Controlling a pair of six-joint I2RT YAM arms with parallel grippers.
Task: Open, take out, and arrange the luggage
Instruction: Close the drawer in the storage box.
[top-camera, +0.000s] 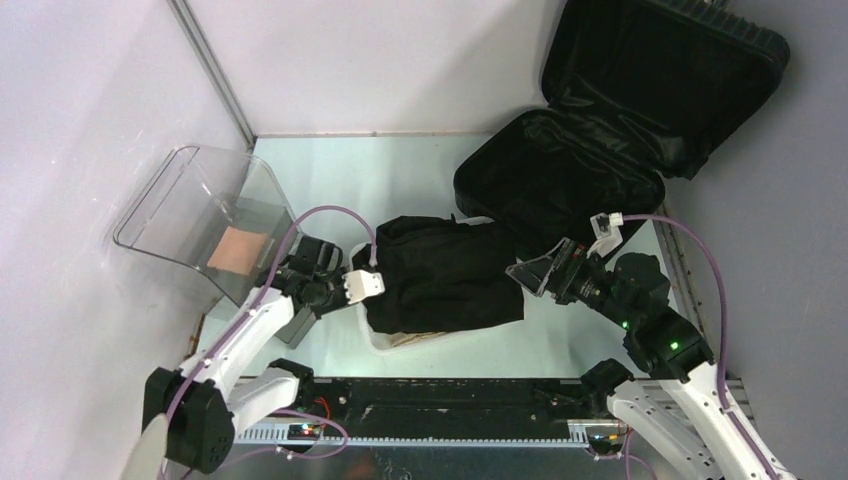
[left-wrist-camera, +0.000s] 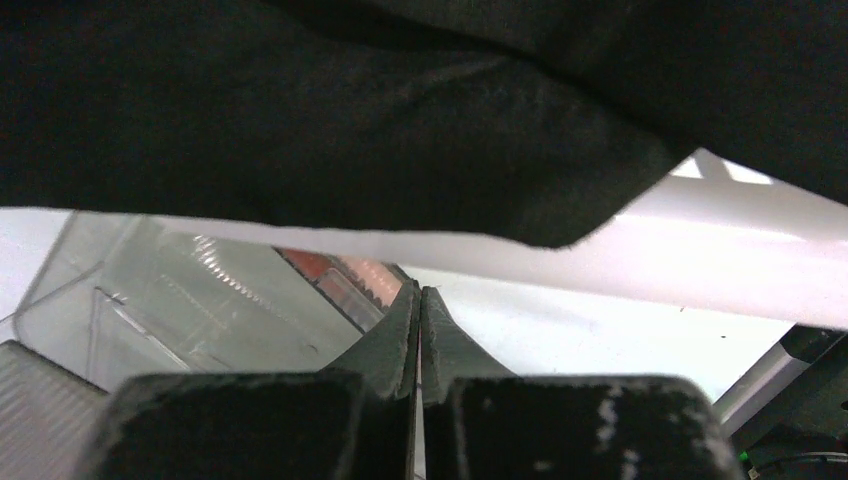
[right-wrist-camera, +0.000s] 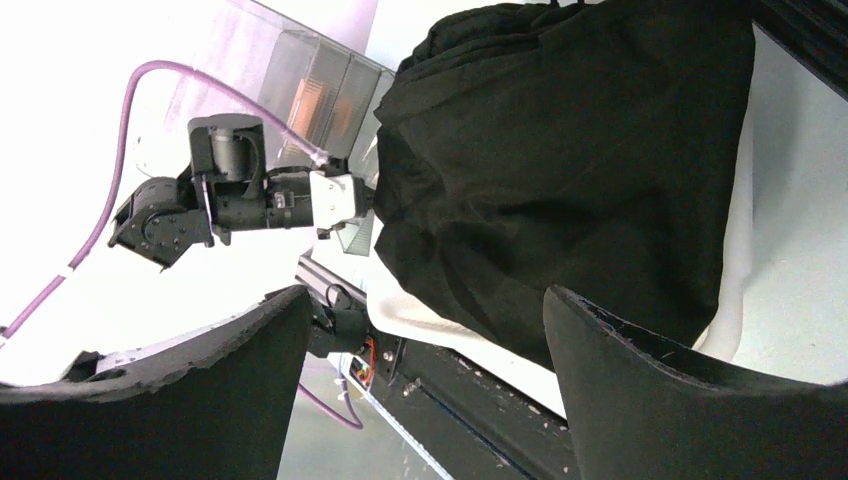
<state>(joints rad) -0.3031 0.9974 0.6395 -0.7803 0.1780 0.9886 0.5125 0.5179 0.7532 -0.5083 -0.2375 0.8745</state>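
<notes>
We see the ribbed black luggage (top-camera: 560, 180) lying open, lining exposed. The left pincer (left-wrist-camera: 420, 300) is pressed closed beside the black garment (top-camera: 440, 270); the right pincer (right-wrist-camera: 425, 300) gapes, holding nothing.

The garment (top-camera: 440, 275) lies draped over the basket (top-camera: 378, 338), which sits on the table (top-camera: 330, 180) near its front edge. The luggage (top-camera: 545, 185) lies open just behind and right of the basket, one half flat on the table, the other raised behind it. A tipped container (top-camera: 195, 215) rests left of the basket.
</notes>
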